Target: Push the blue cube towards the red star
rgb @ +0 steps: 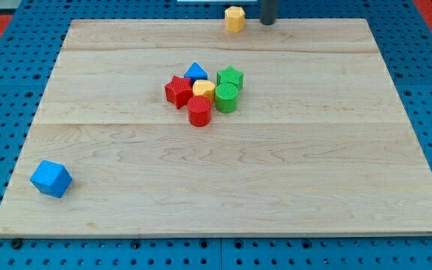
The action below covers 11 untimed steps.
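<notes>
The blue cube (51, 178) sits alone near the board's bottom left corner. The red star (177, 91) lies at the left side of a cluster near the board's middle, far up and to the right of the cube. My tip (268, 22) is at the view's top edge, just right of a yellow block (235, 18), far from the blue cube.
The cluster also holds a blue triangular block (196, 72), a yellow block (203, 90), a red cylinder (199, 110), a green cylinder (226, 97) and a green star (231, 76), all touching or nearly so. The wooden board (291, 180) lies on a blue pegboard.
</notes>
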### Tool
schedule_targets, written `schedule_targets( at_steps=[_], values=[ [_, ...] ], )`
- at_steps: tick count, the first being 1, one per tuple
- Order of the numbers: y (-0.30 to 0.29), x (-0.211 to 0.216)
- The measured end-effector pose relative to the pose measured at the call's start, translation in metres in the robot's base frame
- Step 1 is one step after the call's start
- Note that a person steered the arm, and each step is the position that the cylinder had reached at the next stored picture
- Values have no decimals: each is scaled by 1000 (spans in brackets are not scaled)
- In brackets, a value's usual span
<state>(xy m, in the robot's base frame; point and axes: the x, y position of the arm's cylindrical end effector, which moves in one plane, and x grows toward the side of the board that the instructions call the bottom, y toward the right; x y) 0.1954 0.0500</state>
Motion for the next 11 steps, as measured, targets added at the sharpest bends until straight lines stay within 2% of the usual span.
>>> schedule_targets(
  at_steps=[1,2,3,4,5,6,7,9,10,11],
  values=[
    [-99,53],
    [-180,129],
    [-289,217],
    [-353,277],
    [-349,374],
    [-287,387],
    [-278,334],
    [-188,308],
    [-107,297],
    [-109,312]
  ],
)
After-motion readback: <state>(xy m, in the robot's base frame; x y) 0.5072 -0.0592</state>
